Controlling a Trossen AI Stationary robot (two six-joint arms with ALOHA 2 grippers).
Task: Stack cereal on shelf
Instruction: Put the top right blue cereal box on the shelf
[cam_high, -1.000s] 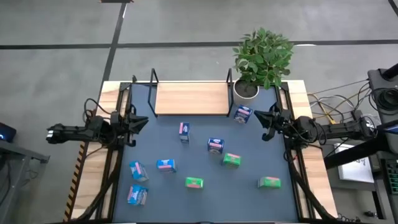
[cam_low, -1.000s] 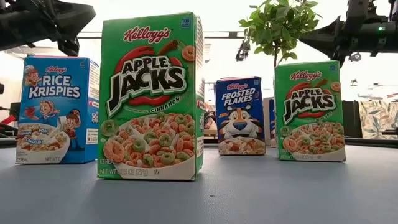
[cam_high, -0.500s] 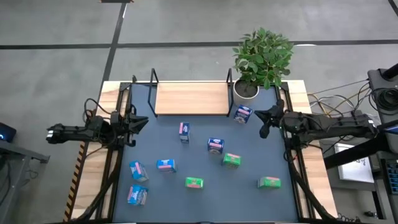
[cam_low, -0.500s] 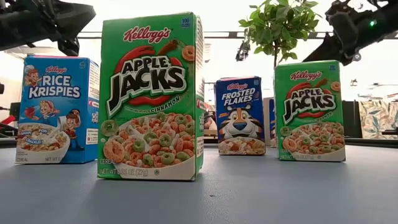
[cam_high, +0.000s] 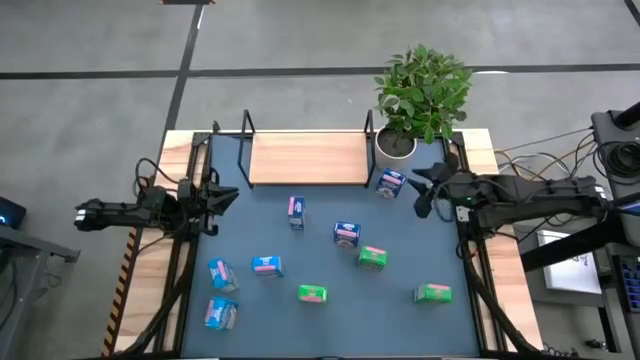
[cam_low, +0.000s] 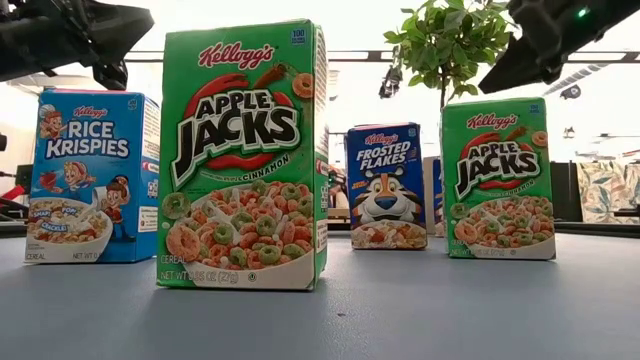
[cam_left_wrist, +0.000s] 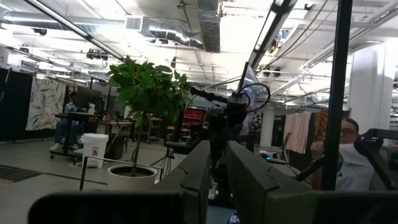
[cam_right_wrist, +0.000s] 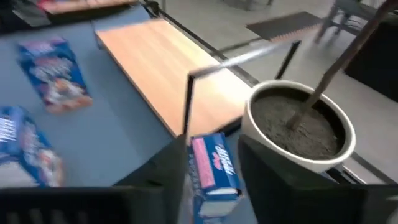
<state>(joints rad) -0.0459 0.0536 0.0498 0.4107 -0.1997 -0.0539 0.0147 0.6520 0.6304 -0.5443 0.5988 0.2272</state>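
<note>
- Approach step, by the look of it: right gripper (cam_high: 424, 192) poised above the mat near the far right corner, fingers parted with nothing between them, aimed at the dark blue cereal box (cam_high: 390, 183) just beside the white plant pot (cam_high: 396, 146).
- Seen through the right wrist view as that same box (cam_right_wrist: 214, 167) framed between the two dark fingers, pot (cam_right_wrist: 302, 127) touching or nearly touching its far side.
- Shelf (cam_high: 307, 158) at the far edge of the table, wooden board bare, black wire ends upright at either side; none of the cereal on it yet, so task judged barely begun.
- Remaining boxes scattered across the blue mat: pink-marked one (cam_high: 296, 210) nearest the shelf, another dark blue one (cam_high: 346, 233) mid-table, green ones (cam_high: 373, 257) nearer the front.
- Left gripper (cam_high: 222, 201) waiting at the left side of the mat, fingers near together with a narrow gap, holding nothing.
- Next move probably a descent and a close on the box's narrow sides, then a lift and a short carry leftward onto the board.
- Tight spot: pot on one side, shelf's right wire end (cam_right_wrist: 188, 99) on the other; little room for spread fingers, more open mat toward the front.
</note>
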